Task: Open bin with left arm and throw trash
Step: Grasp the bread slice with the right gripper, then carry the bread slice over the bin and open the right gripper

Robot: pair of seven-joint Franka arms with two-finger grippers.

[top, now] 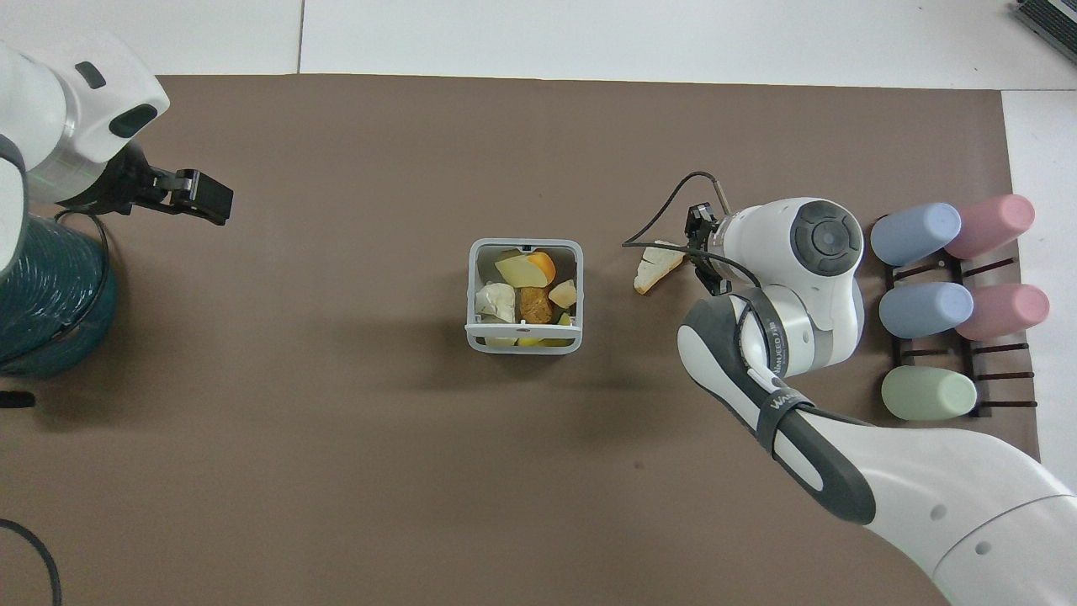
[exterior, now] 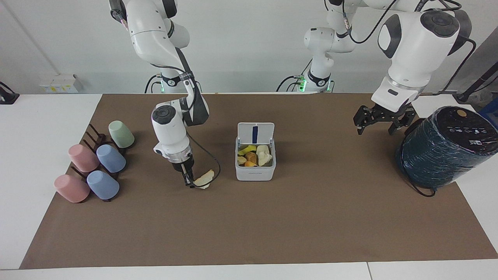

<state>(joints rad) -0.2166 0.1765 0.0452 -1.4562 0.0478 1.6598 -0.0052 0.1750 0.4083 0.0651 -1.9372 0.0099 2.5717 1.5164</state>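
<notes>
Bin [exterior: 255, 168] mid-mat, lid up, stuffed with scraps. Right gripper [exterior: 189, 182] clamped on bread wedge [exterior: 204, 179], just off the mat beside the bin. Left gripper [exterior: 379, 123] parked near teal cylinder [exterior: 443, 147], fingers apart.

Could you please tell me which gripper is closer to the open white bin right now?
The right gripper, holding the bread wedge just beside the bin. The left gripper hangs near the teal cylinder.

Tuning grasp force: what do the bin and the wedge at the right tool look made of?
Bin: white plastic by its look, smooth, rounded moulded corners. Wedge: pale beige, bread-like with a darker crust edge; real or foam cannot be told. Right tool grips it.
</notes>
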